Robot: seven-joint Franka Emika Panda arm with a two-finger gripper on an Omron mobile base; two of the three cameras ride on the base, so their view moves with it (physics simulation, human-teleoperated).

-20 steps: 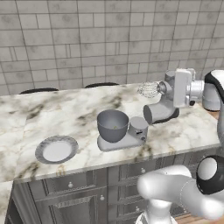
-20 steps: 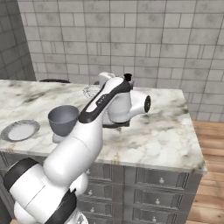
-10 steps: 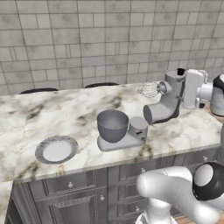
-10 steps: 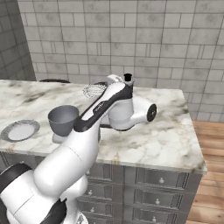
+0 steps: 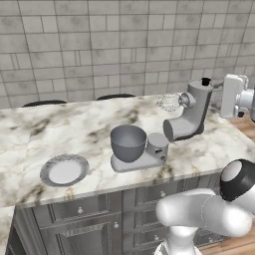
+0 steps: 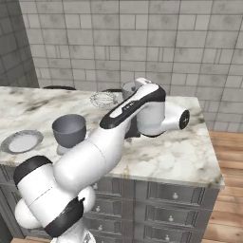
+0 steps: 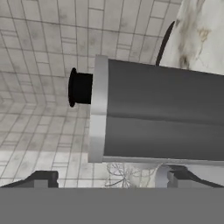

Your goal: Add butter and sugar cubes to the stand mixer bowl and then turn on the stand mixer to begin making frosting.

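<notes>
A grey tiled wall backs a marble counter [image 5: 89,124] over grey drawers. On it the mixer [image 5: 191,112] stands with its head tilted up, whisk [image 5: 169,102] lifted clear of the bowl [image 5: 128,143], which sits on the mixer's flat base just left of the column. A round plate [image 5: 63,170] lies further left, apart from the bowl; no butter or sugar cubes can be made out on it or anywhere on the counter, and the bowl's contents cannot be judged. The gripper [image 7: 109,179] is up beside the mixer head near its rear end, jaws wide apart and holding nothing; in the hand view both fingertips [image 7: 41,178] frame the dark head, with the black knob [image 7: 78,87] off to one side. The arm appears to be backing away to the right from the raised head. The main risk: the head is raised, so starting it now would spin the whisk in the air instead of in the bowl. Also, the open jaws sit off the knob's line; closing from here could catch the head's rim or slip off the small knob, and a sideways push could shove the mixer along the counter.
</notes>
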